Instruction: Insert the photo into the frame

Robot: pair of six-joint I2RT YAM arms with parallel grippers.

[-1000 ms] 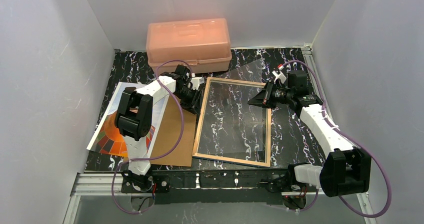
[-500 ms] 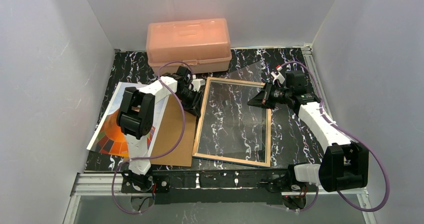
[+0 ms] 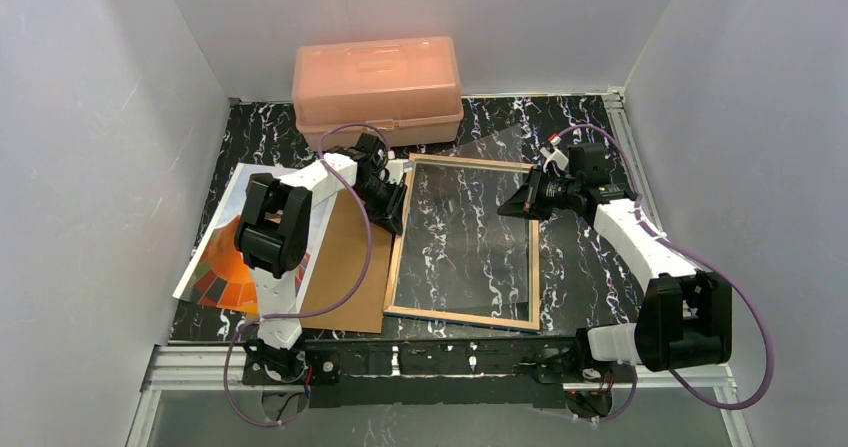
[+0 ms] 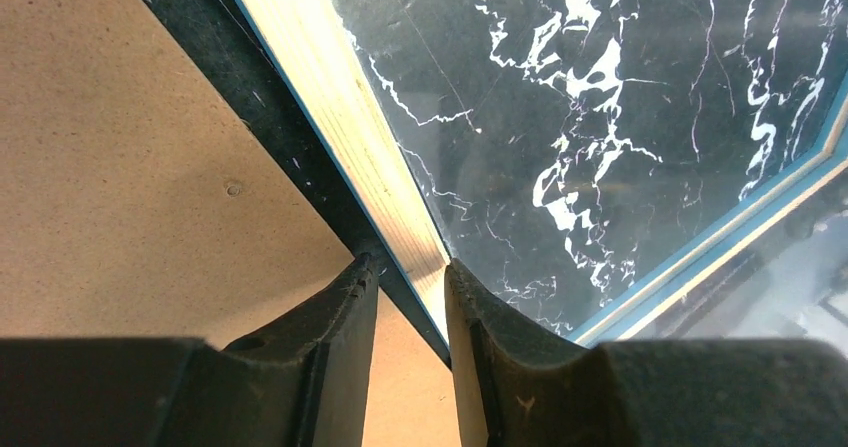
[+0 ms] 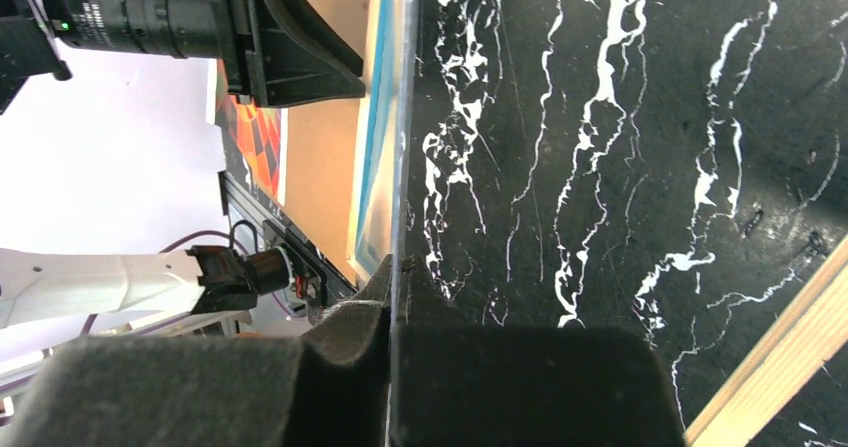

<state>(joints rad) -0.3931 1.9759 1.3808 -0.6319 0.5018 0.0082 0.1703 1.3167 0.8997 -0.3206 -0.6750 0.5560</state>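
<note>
L arm (image 3: 310, 179), R arm (image 3: 640, 242): white shells, chunky black joint blocks. L cable (image 3: 367, 242), R cable (image 3: 770, 347): purple, thin, looping from base end up to wrist behind claw. L claw (image 4: 408, 265): matte black fingers (image 4: 320, 357), wedge-shaped, tapering to tips. R claw (image 5: 395, 267): black, grainy surface. Behind L claw: black ribbed cam lens (image 5: 150, 12), green LED, red bit beside. Behind R claw: small red/white tag (image 3: 557, 139).

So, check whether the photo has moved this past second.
No. The photo keeps its spot by the table's left edge, beside the brown backing board.
</note>
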